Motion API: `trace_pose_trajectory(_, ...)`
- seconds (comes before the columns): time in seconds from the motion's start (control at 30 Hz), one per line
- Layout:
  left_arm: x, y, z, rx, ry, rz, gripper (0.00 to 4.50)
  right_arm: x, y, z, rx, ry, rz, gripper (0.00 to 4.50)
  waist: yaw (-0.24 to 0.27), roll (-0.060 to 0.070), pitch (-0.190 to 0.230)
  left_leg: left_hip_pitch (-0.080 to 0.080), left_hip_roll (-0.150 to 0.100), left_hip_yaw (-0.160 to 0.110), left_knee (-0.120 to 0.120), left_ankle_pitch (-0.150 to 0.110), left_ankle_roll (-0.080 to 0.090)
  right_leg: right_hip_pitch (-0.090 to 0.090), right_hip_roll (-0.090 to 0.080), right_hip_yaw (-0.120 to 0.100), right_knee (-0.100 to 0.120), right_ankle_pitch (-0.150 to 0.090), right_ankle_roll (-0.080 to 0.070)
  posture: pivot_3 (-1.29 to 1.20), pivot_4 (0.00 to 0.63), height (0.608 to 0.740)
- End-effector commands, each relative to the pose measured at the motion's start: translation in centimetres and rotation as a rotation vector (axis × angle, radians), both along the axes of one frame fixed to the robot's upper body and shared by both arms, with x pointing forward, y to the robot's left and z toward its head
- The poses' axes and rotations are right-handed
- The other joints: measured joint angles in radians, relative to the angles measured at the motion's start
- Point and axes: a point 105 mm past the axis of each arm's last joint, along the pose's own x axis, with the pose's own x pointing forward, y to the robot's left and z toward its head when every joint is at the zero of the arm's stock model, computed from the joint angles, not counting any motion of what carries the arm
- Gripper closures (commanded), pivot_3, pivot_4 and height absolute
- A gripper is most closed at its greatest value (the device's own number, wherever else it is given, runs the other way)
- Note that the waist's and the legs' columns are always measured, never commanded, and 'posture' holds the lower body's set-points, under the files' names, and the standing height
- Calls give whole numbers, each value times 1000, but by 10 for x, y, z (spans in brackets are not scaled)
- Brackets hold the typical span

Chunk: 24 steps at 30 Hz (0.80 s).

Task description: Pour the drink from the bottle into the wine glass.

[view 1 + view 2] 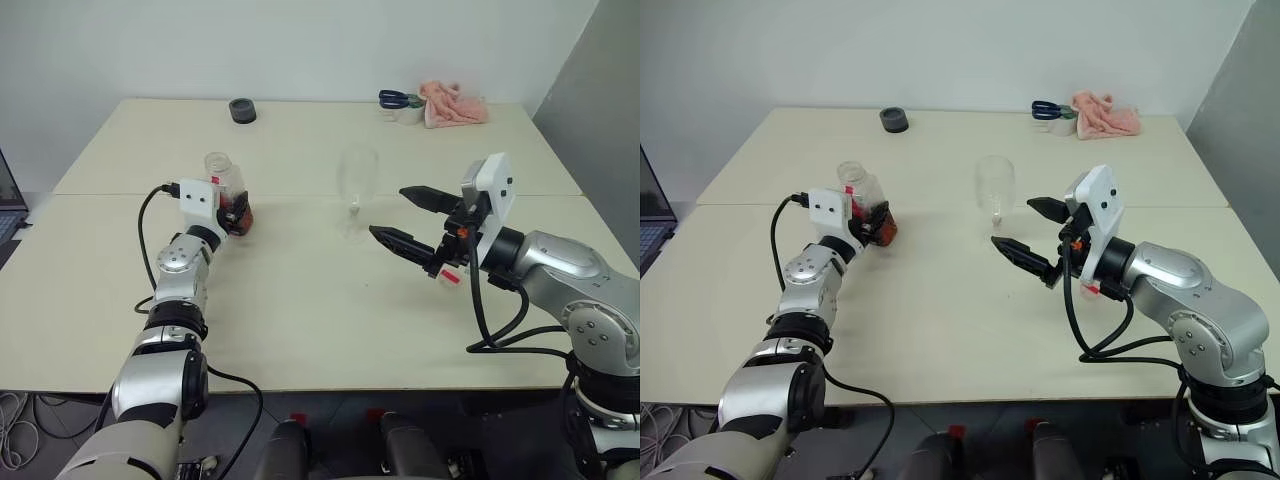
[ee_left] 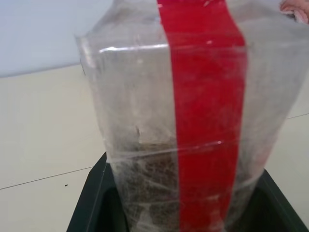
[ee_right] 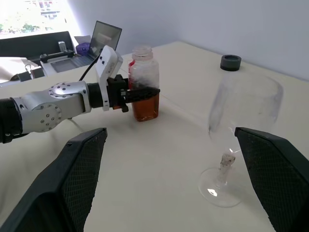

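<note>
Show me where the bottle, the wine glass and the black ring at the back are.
bottle (image 3: 144,92): right wrist view, on its body above the drink.
wine glass (image 3: 246,108): right wrist view, on the bowl.
black ring (image 1: 242,111): left eye view, on its side wall.

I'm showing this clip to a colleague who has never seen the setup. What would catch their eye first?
Probably the bottle with its red strip and amber drink, standing uncapped on the table's left half with the left gripper shut around its middle. Next, the empty wine glass standing near the centre, with the right gripper hovering beside it, jaws wide open. At the far edge lie a pink cloth and scissors.
</note>
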Motion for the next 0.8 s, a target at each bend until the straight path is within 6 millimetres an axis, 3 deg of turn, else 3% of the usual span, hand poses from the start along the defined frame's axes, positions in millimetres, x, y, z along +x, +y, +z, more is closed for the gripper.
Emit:
trace_pose_trajectory(0.03,8,-9,39,88,-86,-28,2749,1,-9,14,17,-109,-57,0,1,0,0,0,0,0,0,0,0,0,0,0,0,0,0,0,150,740)
trace_pose_trajectory(0.23,23,-44,101,238,-204,-114,2749,20,-23,15,44,-225,-196,0,3,-5,3,-4,-1,-4,2,0,0,-1,0,-6,-1,0,0,0,150,740)
trace_pose_trajectory(0.33,24,-65,122,362,-254,-187,2749,26,-27,14,80,-261,-241,0,1,-5,3,-4,-1,-4,1,0,0,-1,-1,-6,-1,0,0,0,150,740)
trace_pose_trajectory(0.57,18,-95,141,637,-358,-279,2749,31,-26,11,120,-290,-260,0,-3,-5,3,-3,-1,-3,0,0,0,-1,-1,-7,-1,0,0,0,150,740)
trace_pose_trajectory(0.8,18,-102,150,813,-399,-285,2749,31,-25,9,125,-295,-264,0,-2,-5,4,-4,0,-4,1,0,0,-2,0,-7,1,0,0,0,150,740)
